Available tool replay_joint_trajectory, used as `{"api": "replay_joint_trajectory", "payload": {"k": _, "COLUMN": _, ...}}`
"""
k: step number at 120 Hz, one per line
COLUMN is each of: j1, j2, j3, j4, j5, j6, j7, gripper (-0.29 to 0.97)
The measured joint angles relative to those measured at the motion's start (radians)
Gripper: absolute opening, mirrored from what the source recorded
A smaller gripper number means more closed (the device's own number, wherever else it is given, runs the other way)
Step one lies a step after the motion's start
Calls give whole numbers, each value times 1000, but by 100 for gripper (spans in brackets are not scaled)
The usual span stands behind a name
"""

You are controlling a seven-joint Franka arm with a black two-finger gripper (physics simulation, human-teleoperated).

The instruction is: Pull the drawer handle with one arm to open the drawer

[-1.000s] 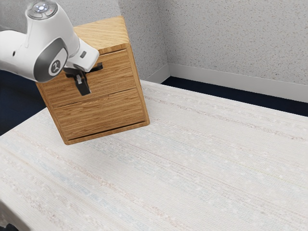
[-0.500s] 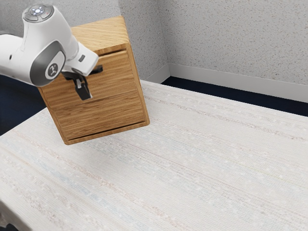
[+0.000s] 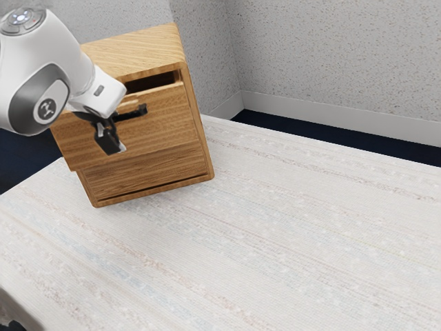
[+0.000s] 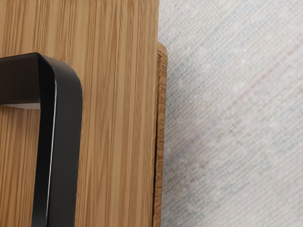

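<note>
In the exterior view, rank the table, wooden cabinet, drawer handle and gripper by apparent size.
1. Table
2. Wooden cabinet
3. Drawer handle and gripper: about alike, with the handle partly hidden, so unranked.

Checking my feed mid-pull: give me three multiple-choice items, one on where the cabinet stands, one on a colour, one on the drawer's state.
1. Where on the table does the wooden cabinet stand? A) its middle B) the far corner at the exterior view's left C) the exterior view's right edge
2. The handle is A) black B) silver C) red
3. The top drawer is A) shut flush B) taken out C) partly pulled out
Answers: 1 B, it sits far back at the left; 2 A, a black bar in both views; 3 C, a dark gap shows behind its front.
</note>
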Motion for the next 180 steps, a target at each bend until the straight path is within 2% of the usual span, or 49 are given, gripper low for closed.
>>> {"api": "replay_joint_trajectory", "payload": {"k": 16, "j1": -27, "j2": -32, "j3": 1, "j4": -41, "j5": 1, "j6": -3, "j7": 2, "gripper": 69}}
{"api": "replay_joint_trajectory", "payload": {"k": 87, "j1": -114, "j2": -214, "j3": 12, "j4": -209, "j5": 23, "j6": -15, "j7": 4, "gripper": 66}}
{"api": "replay_joint_trajectory", "payload": {"k": 180, "j1": -166, "j2": -404, "j3": 5, "j4": -335, "j5": 67, "j6": -76, "j7": 2, "gripper": 65}}
